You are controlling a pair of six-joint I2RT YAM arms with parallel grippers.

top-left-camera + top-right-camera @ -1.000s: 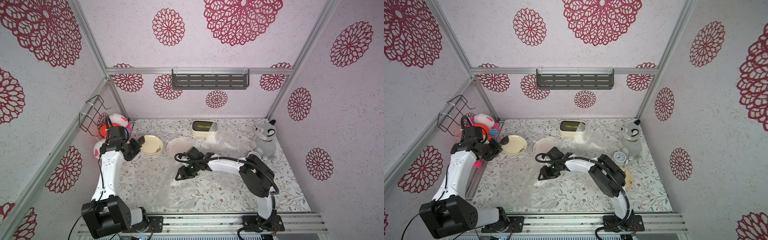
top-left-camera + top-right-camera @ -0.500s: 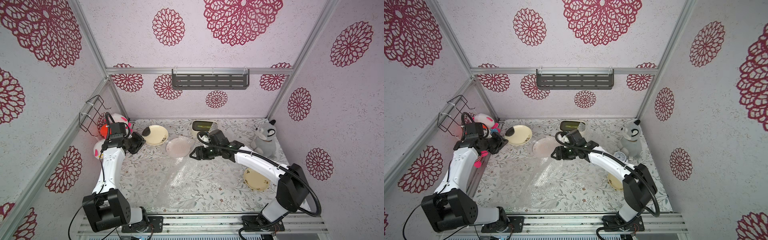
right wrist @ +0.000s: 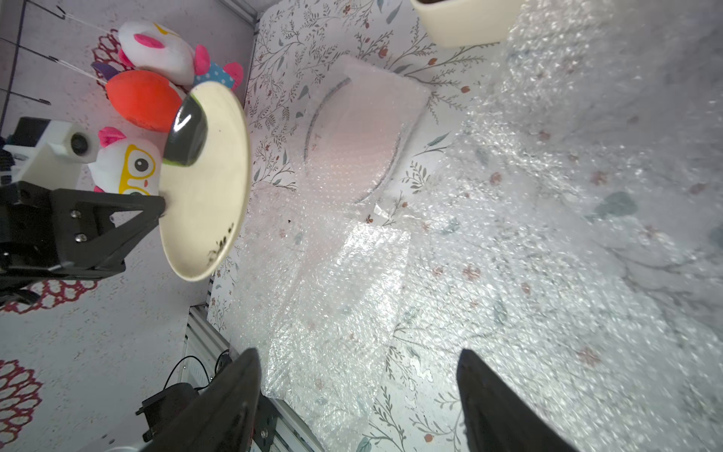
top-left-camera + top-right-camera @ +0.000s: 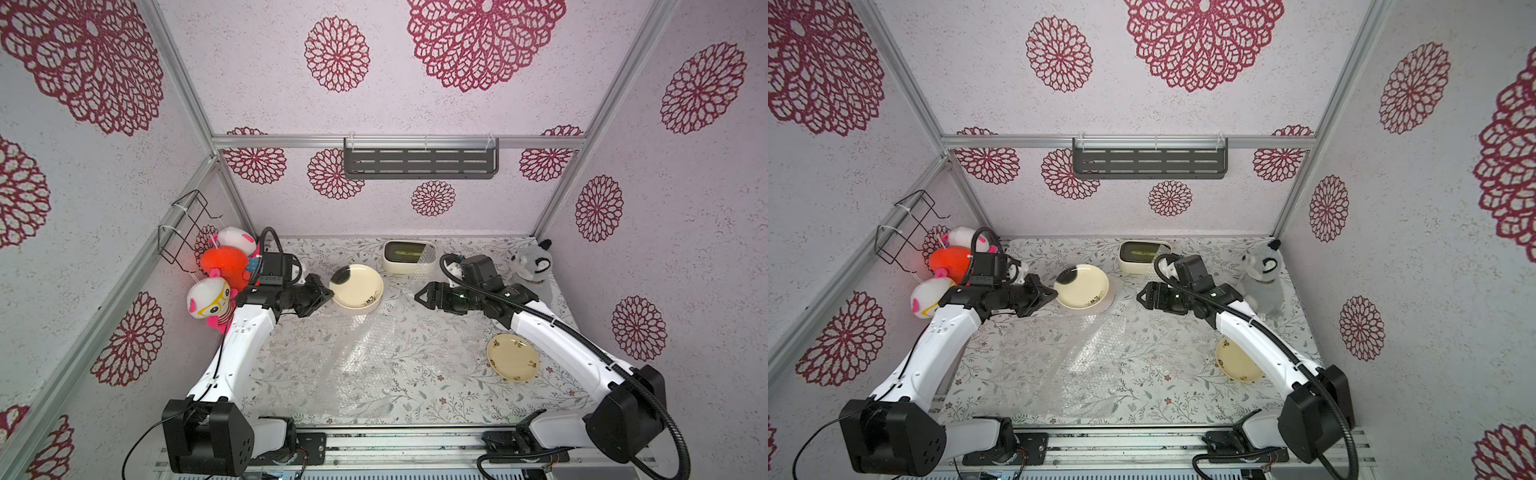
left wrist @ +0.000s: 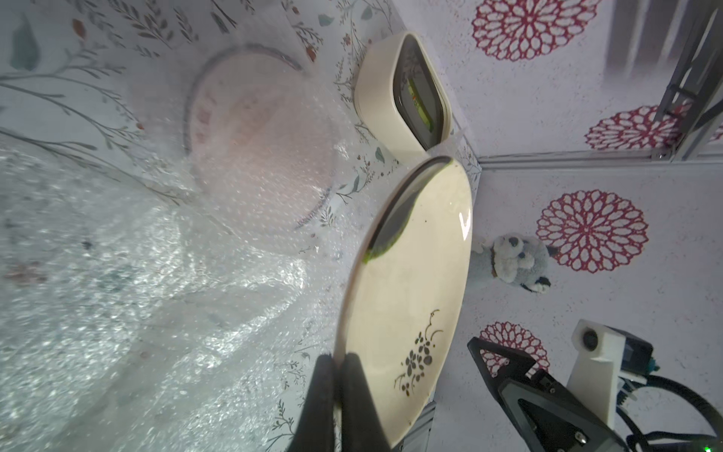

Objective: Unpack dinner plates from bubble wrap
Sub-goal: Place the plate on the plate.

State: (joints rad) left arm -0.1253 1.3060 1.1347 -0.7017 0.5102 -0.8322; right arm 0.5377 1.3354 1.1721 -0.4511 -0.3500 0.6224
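Holding a cream dinner plate [image 4: 356, 287] by its rim, the left gripper [image 5: 337, 362] is clamped hard on it, with the plate tilted and clear of the table [image 4: 282, 374] at the back left. Second cream plate [image 4: 513, 357] lies bare on the table beside the right arm. Third plate [image 3: 352, 133], white with a dark rim, lies under a fold of bubble wrap [image 4: 365, 353], just below and beside the held one. Judged progress: two of three visible plates are out; remaining: set down the held plate, uncover the third. Right gripper [image 3: 357, 352] is empty, jaws spread wide, hovering over loose wrap near the covered plate, pointed toward it, not touching.
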